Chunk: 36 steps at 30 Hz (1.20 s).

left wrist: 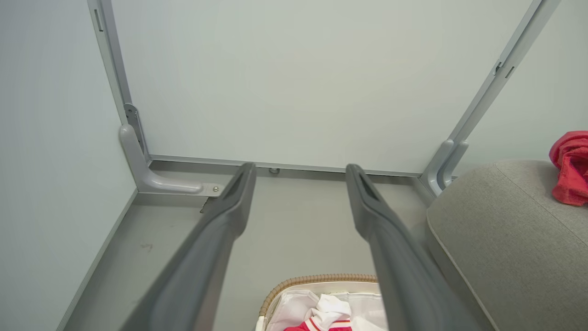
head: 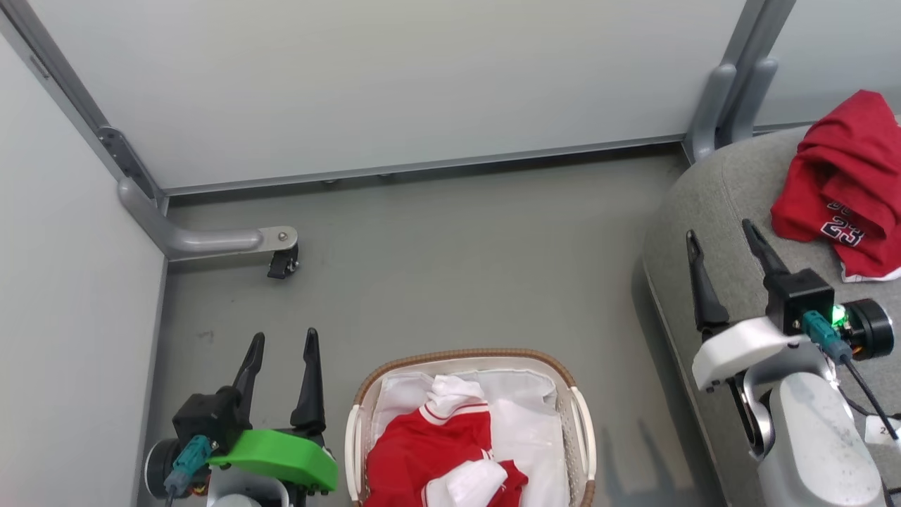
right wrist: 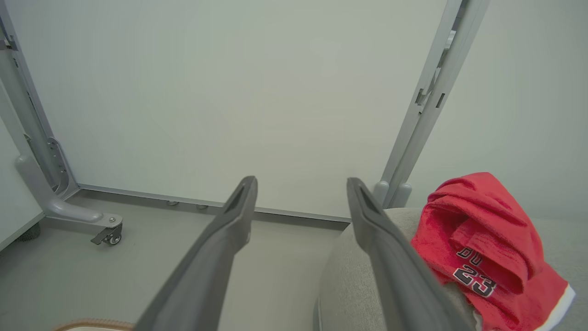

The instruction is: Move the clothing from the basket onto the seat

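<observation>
Left gripper [head: 285,338] and right gripper [head: 719,232] gape wide, both empty. The "23" jersey [head: 845,183] lies on the sofa [head: 704,204]. The red garment [head: 422,451] sits on the basket's [head: 464,353] left side, so a good grasp would pinch a raised fold, not the liner [head: 524,415].

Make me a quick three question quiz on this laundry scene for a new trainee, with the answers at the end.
1. Fill in: the left hand and the right hand are both ____ and hold nothing.
2. True or false: the basket is empty.
3. Where does the red garment printed 23 lie? A in the basket, B on the seat, C in the left hand.
Key: 1 open; 2 false, a red and white garment lies in it; 3 B.
</observation>
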Tool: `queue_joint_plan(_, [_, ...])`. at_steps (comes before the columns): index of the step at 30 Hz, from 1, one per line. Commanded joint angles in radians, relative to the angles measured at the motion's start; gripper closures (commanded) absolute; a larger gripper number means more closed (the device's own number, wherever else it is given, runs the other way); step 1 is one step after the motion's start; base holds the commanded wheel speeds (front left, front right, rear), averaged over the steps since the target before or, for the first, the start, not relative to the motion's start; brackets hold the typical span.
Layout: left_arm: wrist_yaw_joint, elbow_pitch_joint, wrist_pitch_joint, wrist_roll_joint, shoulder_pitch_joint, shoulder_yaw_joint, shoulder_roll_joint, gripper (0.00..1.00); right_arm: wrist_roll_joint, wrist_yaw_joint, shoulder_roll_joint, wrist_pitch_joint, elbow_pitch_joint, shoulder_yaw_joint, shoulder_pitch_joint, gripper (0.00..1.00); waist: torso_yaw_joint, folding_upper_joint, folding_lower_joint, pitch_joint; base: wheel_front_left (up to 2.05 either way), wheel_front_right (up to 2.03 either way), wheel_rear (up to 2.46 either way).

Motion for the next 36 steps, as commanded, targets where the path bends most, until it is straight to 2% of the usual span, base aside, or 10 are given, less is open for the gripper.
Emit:
queue_joint_plan(1, [0.007, -0.005, 0.001, -0.007, 0.027, -0.001, 0.001, 0.00, 0.014, -0.001, -0.003, -0.002, -0.014, 0.003, 0.038, 0.00, 0.039, 0.0000, 0.0001, -0.049, 0.00, 0.00, 0.00])
queue_joint_plan(6, [0.019, -0.019, 0.001, -0.020, 0.070, -0.003, 0.001, 0.00, 0.104, -0.001, 0.001, -0.002, -0.065, 0.037, 0.126, 0.00, 0.045, 0.0000, 0.0001, -0.062, 0.00, 0.00, 0.00])
queue_joint_plan(17, [0.025, -0.025, 0.001, -0.031, 0.099, -0.010, 0.001, 0.00, 0.188, -0.001, 0.001, -0.002, -0.137, 0.054, 0.269, 0.00, 0.036, 0.0000, 0.0001, -0.082, 0.00, 0.00, 0.00])
queue_joint_plan(36, [0.012, -0.010, 0.001, -0.030, 0.081, -0.018, 0.001, 0.00, 0.201, -0.001, 0.001, -0.002, -0.111, 0.071, 0.273, 0.00, 0.021, 0.0000, 0.0001, -0.084, 0.00, 0.00, 0.00])
